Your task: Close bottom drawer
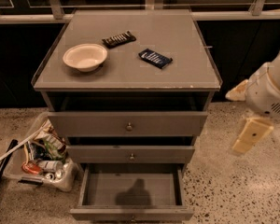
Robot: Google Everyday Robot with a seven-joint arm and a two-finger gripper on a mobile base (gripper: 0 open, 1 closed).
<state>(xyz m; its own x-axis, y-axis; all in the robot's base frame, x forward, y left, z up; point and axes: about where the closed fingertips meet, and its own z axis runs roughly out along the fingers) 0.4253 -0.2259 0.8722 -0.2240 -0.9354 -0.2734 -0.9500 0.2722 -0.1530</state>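
Holding only a shadow [136,193], bottom drawer [130,213] stands open; pincer [249,135] hangs right, grip unclear.

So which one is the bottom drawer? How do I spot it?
Find the grey cabinet with the bowl on top; three drawers stack down its front. The bottom drawer sits lowest, by the floor, while the robot's claw hangs at the picture's right. Unlike the two above it, it is pulled far out, showing its bare inside.
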